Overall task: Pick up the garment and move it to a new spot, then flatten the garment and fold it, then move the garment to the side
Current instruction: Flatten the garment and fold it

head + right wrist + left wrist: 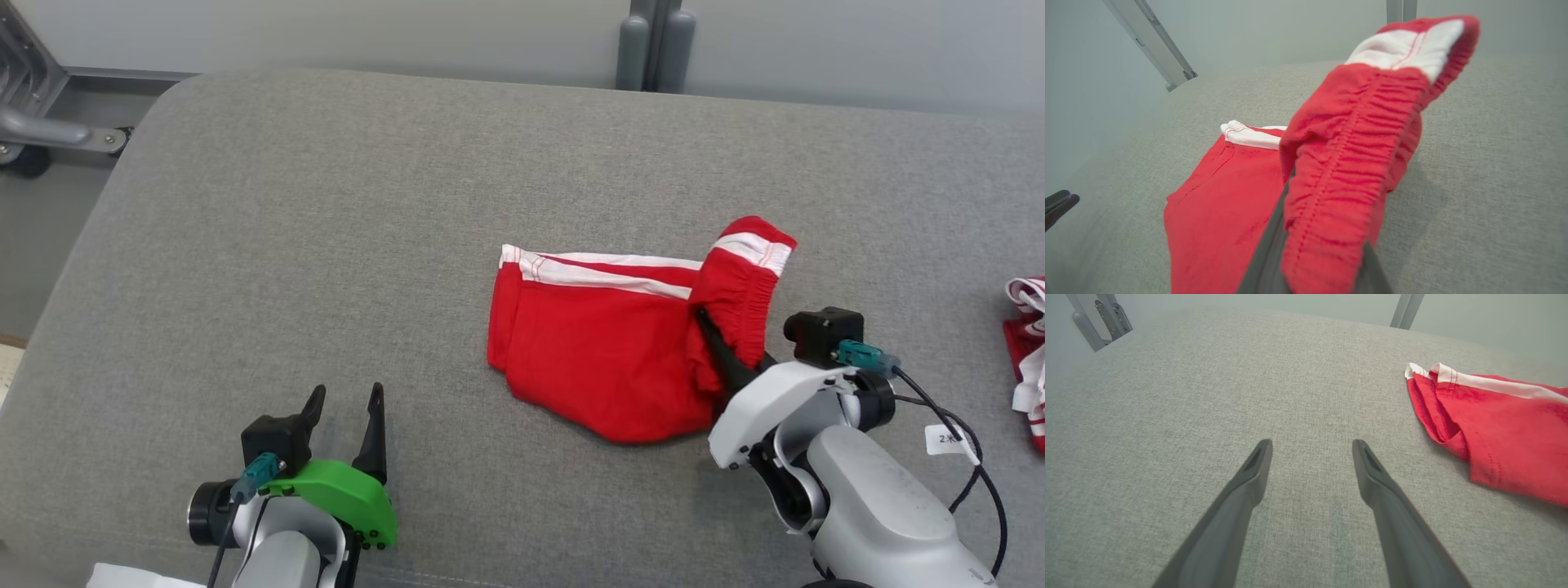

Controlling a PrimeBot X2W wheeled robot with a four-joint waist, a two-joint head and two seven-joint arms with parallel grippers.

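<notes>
The garment [604, 351] is a pair of red shorts with white side stripes, lying on the grey cushion right of centre. My right gripper [718, 343] is shut on the garment's elastic waistband [1339, 171], which stands raised above the rest of the cloth, the white stripe end topmost. In the right wrist view the waistband drapes between and over my two fingers [1265, 253]. My left gripper [347, 416] stands open at the lower left, well clear of the garment, with bare cushion between its fingers [1253, 473]. The left wrist view shows the garment's [1502, 428] leg hems at its right edge.
The grey cushion [326, 245] spreads wide to the left and behind the garment. Another red and white cloth [1030, 351] lies at the far right edge. A grey metal frame [41, 122] stands off the cushion's back left corner, and grey posts [653, 49] behind it.
</notes>
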